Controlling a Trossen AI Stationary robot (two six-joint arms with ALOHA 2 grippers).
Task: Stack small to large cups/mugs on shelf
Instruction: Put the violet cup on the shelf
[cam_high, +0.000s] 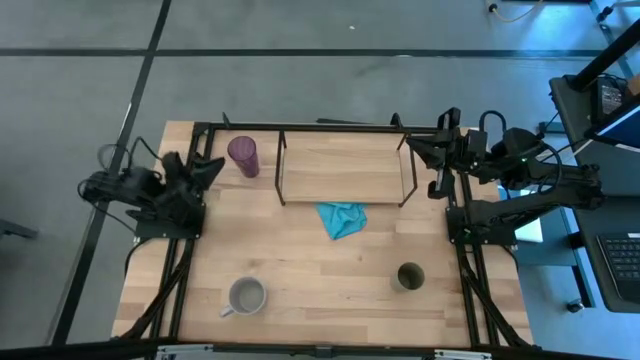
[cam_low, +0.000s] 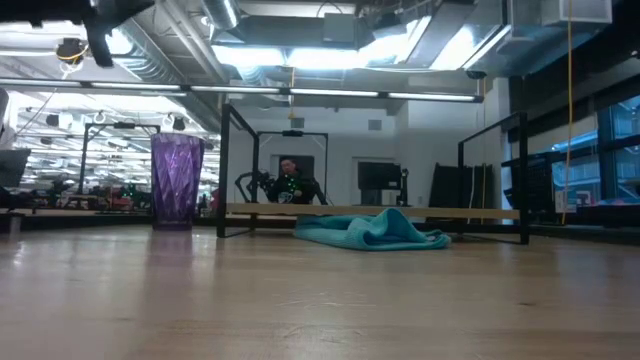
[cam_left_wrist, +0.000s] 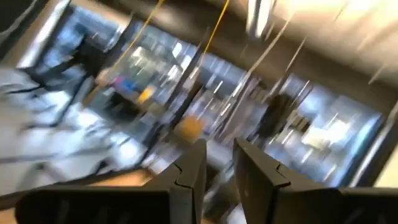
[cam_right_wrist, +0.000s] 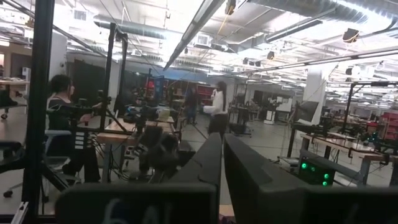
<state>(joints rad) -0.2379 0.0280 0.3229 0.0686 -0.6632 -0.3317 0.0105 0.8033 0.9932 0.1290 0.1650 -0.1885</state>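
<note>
Three vessels are seen awaiting stacking, none yet taken up. The purple tumbler stands just beside the left gripper, between it and the shelf. The grey mug sits well forward of that gripper, near the table's front edge. The green cup lies forward of the right gripper, which is parked at the shelf's other end.

Both pincers are empty; the left fingers and the right fingers are drawn nearly together, with a narrow slit between.

The tumbler is judged light, rigid and facet-walled, likely to tip, and best pinched across its lower body. The cup is judged small and stiff, to be taken by the rim. The mug is judged the heaviest, with rim or handle offering hold.

A teal cloth lies crumpled on the wooden table just before the shelf. Beyond, a lit workshop with people is seen.
</note>
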